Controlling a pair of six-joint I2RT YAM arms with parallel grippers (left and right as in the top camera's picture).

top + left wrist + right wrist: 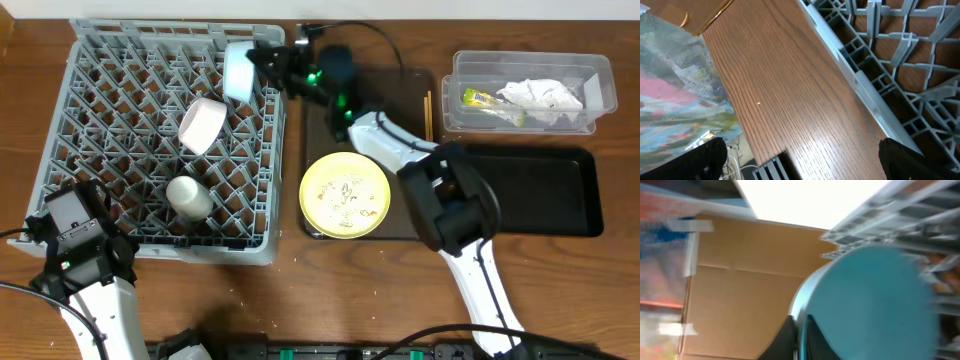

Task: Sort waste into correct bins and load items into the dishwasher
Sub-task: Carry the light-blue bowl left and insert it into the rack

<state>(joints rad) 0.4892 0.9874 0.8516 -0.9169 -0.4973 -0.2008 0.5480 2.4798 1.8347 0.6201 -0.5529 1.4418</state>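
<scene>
"So, how far along?"

"Nearest, the left gripper [800, 162] gapes empty. The cream cup [190, 197] and pinkish-white bowl [203, 124] sit in the dish rack [100, 90]. The yellow plate [345, 193] and chopsticks [429, 115] wait unloaded. Beyond, the right gripper [260, 62] pinches the light blue bowl [238, 72] at the rack's far edge. The napkin [545, 95] and wrapper [482, 99] lie in the clear tub [600, 75]."

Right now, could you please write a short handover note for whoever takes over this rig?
Left hand: open, empty, over the table beside the dish rack.
Right hand: shut on the rim of the light blue bowl at the rack's far right corner.
Done: pinkish-white bowl and cream cup are in the rack; napkin and wrapper are in the clear tub.
Left: release the blue bowl. The yellow plate, with crumbs on it, and the chopsticks remain on the brown tray. The crumbs probably go in the black tray.
</scene>
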